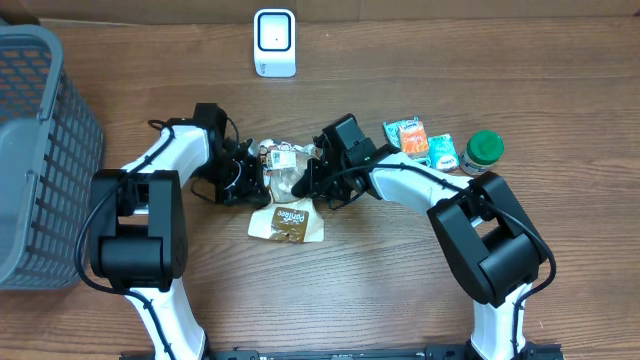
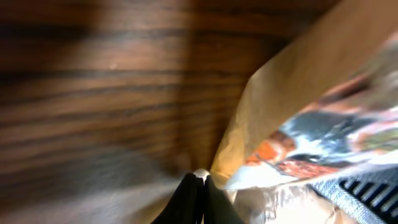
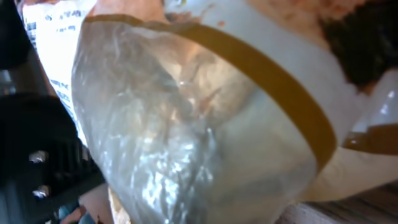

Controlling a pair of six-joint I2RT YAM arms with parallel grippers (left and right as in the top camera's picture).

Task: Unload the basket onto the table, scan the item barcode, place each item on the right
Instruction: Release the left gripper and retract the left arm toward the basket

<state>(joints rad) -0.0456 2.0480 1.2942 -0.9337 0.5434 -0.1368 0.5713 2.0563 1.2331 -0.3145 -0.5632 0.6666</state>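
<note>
Two arms, one basket (image 1: pixel 40 150) far left, one white scanner (image 1: pixel 274 42) at the far edge, and one brown pouch (image 1: pixel 287 222) flat on the table near centre. At right are two small packets, one orange (image 1: pixel 405 135) and one teal (image 1: pixel 443 150), and one green-lidded jar (image 1: pixel 483 150). The pouch's crinkly far part sits mid-table between both grippers. It has clear film, a white printed label, and orange and tan print. The left gripper (image 1: pixel 252 172) is closed tight, tips together on the pouch's left edge. The right gripper (image 1: pixel 310 178) is closed at the pouch's right edge. The right wrist view is filled by film, so its fingers are hidden. The left wrist view is blurred. No barcode can be made out.
</note>
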